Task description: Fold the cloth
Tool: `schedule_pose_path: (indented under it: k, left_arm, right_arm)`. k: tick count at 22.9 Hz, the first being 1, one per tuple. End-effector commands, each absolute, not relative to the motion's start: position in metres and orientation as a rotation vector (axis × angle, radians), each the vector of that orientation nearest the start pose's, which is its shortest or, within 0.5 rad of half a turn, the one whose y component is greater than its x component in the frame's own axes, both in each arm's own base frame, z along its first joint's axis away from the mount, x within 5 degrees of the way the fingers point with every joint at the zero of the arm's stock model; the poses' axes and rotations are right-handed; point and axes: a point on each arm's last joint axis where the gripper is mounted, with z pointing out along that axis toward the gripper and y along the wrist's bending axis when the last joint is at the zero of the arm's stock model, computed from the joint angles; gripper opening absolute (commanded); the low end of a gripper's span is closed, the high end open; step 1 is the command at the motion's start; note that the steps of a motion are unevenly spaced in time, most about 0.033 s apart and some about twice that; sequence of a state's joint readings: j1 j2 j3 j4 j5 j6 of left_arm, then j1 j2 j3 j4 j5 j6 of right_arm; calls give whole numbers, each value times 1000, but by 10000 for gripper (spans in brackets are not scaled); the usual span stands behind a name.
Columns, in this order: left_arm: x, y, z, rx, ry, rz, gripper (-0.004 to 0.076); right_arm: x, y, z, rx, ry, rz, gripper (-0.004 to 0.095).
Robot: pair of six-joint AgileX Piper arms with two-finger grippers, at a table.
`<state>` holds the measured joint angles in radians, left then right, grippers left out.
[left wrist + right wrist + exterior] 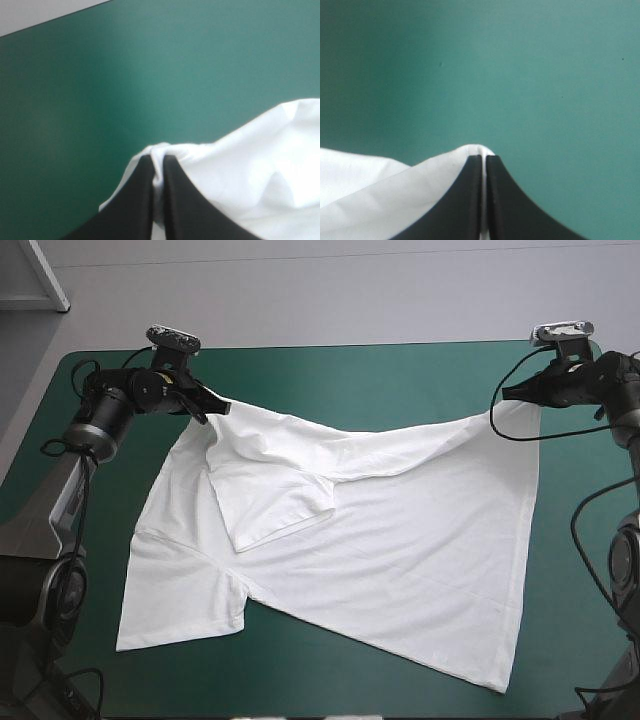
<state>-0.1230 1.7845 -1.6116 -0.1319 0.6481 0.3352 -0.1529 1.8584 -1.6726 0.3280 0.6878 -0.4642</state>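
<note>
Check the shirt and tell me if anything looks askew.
The T-shirt is not flat. One sleeve is flipped over onto the body near the left gripper, and the far edge sags between it and the right gripper. Nothing looks damaged.

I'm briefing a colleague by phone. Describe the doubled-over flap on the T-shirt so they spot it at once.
On the teal-green table, the left claw and right claw hold the white T-shirt. Near the left claw, a flap lies folded over the shirt. There a shadowed edge shows a second layer.
</note>
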Motion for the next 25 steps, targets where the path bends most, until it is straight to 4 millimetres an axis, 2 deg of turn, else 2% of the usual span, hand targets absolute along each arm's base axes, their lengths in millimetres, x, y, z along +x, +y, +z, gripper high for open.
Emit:
schedule_pose_path:
  k: [1,3,4,6,7,9,10,11,12,13,14,15,16,17,18,19,21,23,25]
  left_arm:
    - [406,-59,373,406,2084,-27,19]
    - [406,-58,373,404,2084,-25,19]
    - [406,-57,372,397,2095,-30,20]
    - [406,-57,371,405,2106,-20,36]
    - [406,-56,371,407,2105,-15,63]
    - [407,-55,372,417,2089,13,148]
    - [407,-54,372,426,2085,32,230]
    - [407,-53,374,428,2080,38,291]
    - [406,-50,378,421,2083,42,416]
    - [403,-50,383,415,2085,36,459]
    - [392,-49,398,410,2063,36,470]
    - [383,-48,410,406,2036,38,461]
    - [360,-45,438,393,1966,43,440]
    - [349,-44,449,382,1943,39,430]
    - [319,-41,474,354,1905,24,413]
    - [295,-38,488,344,1910,11,412]
    - [261,-36,493,334,1981,-25,410]
    - [232,-32,479,351,2105,-19,410]
    - [214,-22,462,300,2164,67,410]
  right_arm:
    - [438,-47,358,-148,2151,38,-15]
    - [441,-48,359,-139,2149,46,10]
    - [441,-48,359,-139,2149,46,53]
    - [441,-48,361,-137,2136,40,186]
    - [441,-48,362,-135,2129,38,285]
    - [440,-48,366,-131,2110,28,487]
    - [438,-50,370,-121,2096,20,553]
    - [437,-50,373,-117,2087,9,614]
    - [432,-52,382,-127,2068,-31,657]
    - [428,-52,387,-124,2064,-39,652]
    - [416,-50,405,-133,2047,-41,631]
    - [409,-48,413,-139,2043,-36,613]
    - [388,-43,438,-147,2004,-26,579]
    - [376,-41,452,-149,1978,-18,559]
    - [351,-34,476,-149,1929,14,529]
    - [327,-28,496,-154,1885,43,513]
    - [284,-15,525,-166,1832,127,513]
    - [238,-2,546,-201,1805,198,513]
    - [215,5,550,-241,1828,237,513]
